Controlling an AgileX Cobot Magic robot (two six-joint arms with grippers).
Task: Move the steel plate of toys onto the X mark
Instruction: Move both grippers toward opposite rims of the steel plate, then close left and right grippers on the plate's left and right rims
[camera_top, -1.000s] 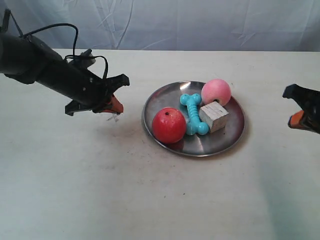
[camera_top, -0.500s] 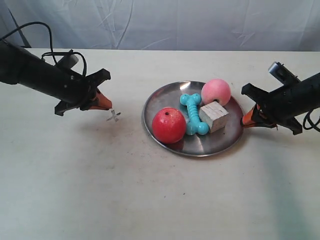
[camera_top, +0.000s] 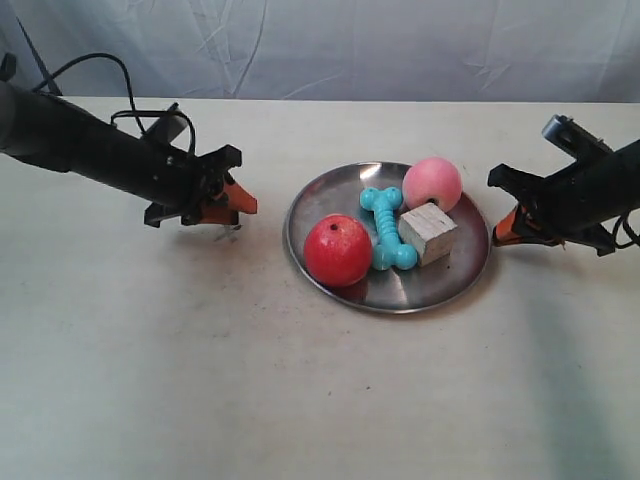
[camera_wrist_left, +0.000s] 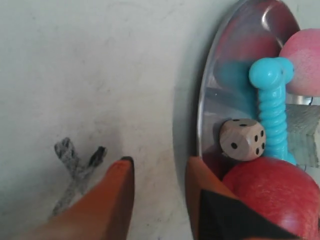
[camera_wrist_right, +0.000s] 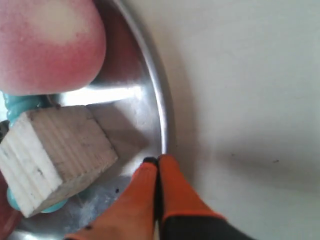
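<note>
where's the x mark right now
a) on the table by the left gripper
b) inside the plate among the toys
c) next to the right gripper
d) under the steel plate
a, since the left wrist view shows the X mark right beside the left gripper, apart from the steel plate.

Round shiny steel plate, flat on the counter. Inside: red ball at the near edge, pink ball at the far edge, turquoise bone between them, pale wooden cube right beside the bone. Small grey X mark near the plate, not touching it.
</note>
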